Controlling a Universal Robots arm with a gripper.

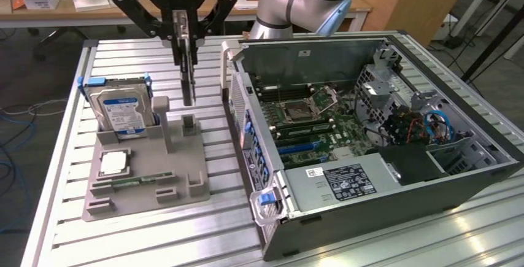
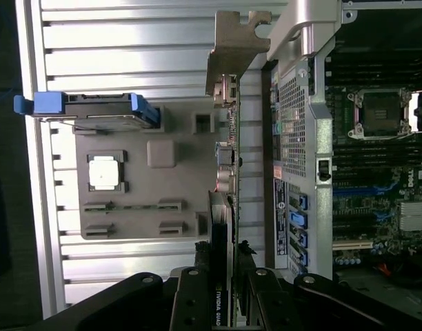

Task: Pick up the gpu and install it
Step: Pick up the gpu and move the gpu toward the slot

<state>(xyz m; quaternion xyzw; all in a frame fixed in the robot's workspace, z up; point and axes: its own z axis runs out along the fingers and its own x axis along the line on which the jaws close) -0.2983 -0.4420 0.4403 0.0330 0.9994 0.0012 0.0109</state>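
The gpu (image 1: 188, 80) is a thin black card hanging edge-on and upright, with my gripper (image 1: 186, 38) shut on its top edge. Its lower end hangs high above the grey holder tray (image 1: 176, 162), apart from it. In the wrist view the gpu (image 2: 223, 227) runs lengthwise between the fingers (image 2: 194, 298), and its metal bracket (image 2: 232, 52) is at the far end. The open computer case (image 1: 483, 169) stands at the exterior view's right of the card, with its motherboard (image 1: 315, 116) and blue slots (image 1: 296, 148) exposed.
A silver hard drive (image 1: 123, 110) in a blue frame stands upright in the tray, at the exterior view's left of the card. A processor chip (image 1: 113, 162) lies flat in the tray. The case wall (image 1: 239, 104) is close beside the card. Everything rests on a slatted metal table (image 1: 147, 242).
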